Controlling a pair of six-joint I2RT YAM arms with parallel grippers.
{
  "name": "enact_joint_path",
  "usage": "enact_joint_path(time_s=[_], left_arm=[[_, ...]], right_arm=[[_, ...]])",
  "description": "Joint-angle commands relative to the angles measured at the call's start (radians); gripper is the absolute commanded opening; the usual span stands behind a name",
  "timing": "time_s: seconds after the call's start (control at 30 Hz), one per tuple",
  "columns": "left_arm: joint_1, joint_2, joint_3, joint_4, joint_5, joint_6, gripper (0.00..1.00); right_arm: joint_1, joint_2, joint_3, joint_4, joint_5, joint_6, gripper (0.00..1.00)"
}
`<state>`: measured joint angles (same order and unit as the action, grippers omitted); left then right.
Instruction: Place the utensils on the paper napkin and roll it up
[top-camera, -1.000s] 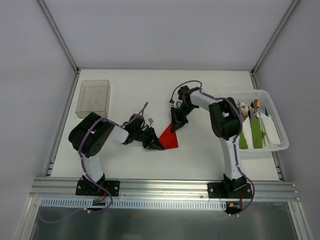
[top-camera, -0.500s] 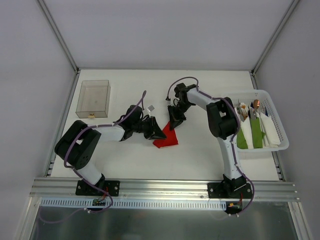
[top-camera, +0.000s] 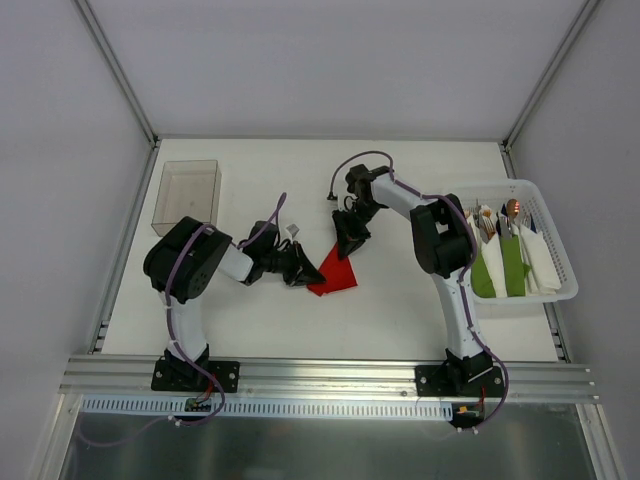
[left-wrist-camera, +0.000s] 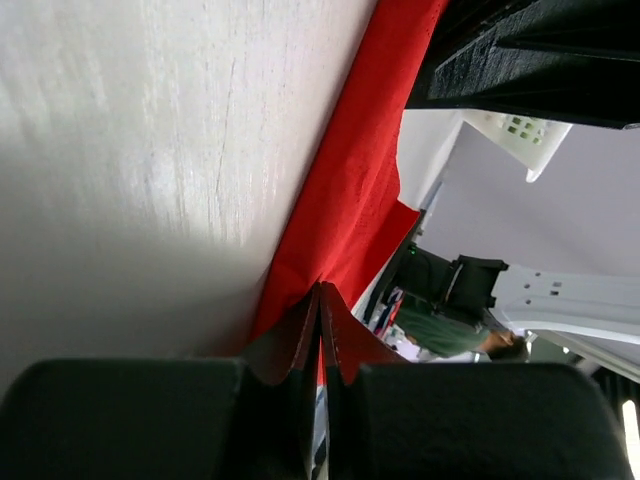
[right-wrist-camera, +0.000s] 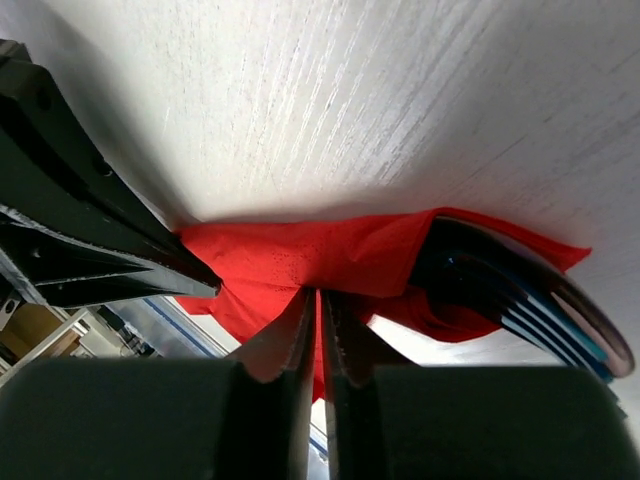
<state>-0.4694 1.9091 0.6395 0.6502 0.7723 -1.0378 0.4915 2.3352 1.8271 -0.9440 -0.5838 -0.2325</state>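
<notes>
The paper napkin (top-camera: 337, 274) lies bright red near the middle of the worktop (top-camera: 400, 315), partly folded, one point reaching toward 12 o'clock. The left end effector (top-camera: 313, 272) meets it from 9 o'clock, lying low along the surface; the right end effector (top-camera: 346, 248) comes down on its 12 o'clock tip.

In the left wrist view the two fingers are clenched together, an edge of the red sheet pinched between their tips; the sheet runs away from them toward 1 o'clock against the worktop; the other arm's dark finger fills the 1 o'clock corner.

In the right wrist view the fingers are likewise clenched, nipping a fold of the napkin. The utensils (right-wrist-camera: 548, 324) lie at 3 o'clock of that pinch, tucked within the red fold; the blue tines of a fork show out of it; how many pieces sit in there I cannot tell.

A white basket (top-camera: 560, 293) stands at the 3 o'clock edge of the worktop, well apart from the napkin; it holds green napkin bundles (top-camera: 513, 266), white napkins (top-camera: 541, 262) and a copper-headed spoon (top-camera: 513, 209). A clear box (top-camera: 188, 197) sits toward 10 o'clock.
</notes>
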Motion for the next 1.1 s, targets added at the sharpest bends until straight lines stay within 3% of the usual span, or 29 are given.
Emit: enact_joint_path(time_s=[0.0, 0.23, 0.37, 0.57, 0.63, 0.67, 0.73, 0.77, 0.8, 0.83, 1.07], left_arm=[[0.000, 0.082, -0.037, 0.017, -0.047, -0.017, 0.00], [0.002, 0.100, -0.072, -0.021, -0.114, -0.030, 0.00], [0.002, 0.113, -0.083, 0.003, -0.119, -0.054, 0.00], [0.002, 0.134, -0.093, 0.048, -0.123, -0.087, 0.00], [0.003, 0.139, -0.095, 0.054, -0.120, -0.091, 0.00], [0.002, 0.139, -0.100, 0.063, -0.123, -0.094, 0.00], [0.005, 0.143, -0.116, 0.091, -0.125, -0.113, 0.00], [0.005, 0.145, -0.119, 0.103, -0.126, -0.117, 0.00], [0.005, 0.148, -0.127, 0.111, -0.126, -0.125, 0.00], [0.008, 0.153, -0.130, 0.117, -0.128, -0.128, 0.00], [0.008, 0.162, -0.141, 0.144, -0.136, -0.148, 0.00]], right_arm=[[0.013, 0.010, 0.034, -0.009, 0.041, -0.051, 0.13], [-0.004, -0.117, 0.047, -0.025, 0.056, -0.087, 0.40], [-0.040, -0.194, 0.046, -0.022, -0.010, -0.082, 0.41], [-0.094, -0.261, -0.084, 0.117, -0.302, 0.030, 0.31], [-0.094, -0.264, -0.175, 0.221, -0.402, 0.085, 0.29], [-0.094, -0.267, -0.213, 0.275, -0.439, 0.189, 0.27], [-0.093, -0.290, -0.389, 0.546, -0.528, 0.357, 0.23], [-0.093, -0.310, -0.458, 0.671, -0.539, 0.527, 0.22], [-0.090, -0.347, -0.523, 0.888, -0.538, 0.595, 0.21], [-0.090, -0.361, -0.614, 0.968, -0.533, 0.648, 0.20], [-0.047, -0.366, -0.710, 1.178, -0.404, 0.800, 0.10]])
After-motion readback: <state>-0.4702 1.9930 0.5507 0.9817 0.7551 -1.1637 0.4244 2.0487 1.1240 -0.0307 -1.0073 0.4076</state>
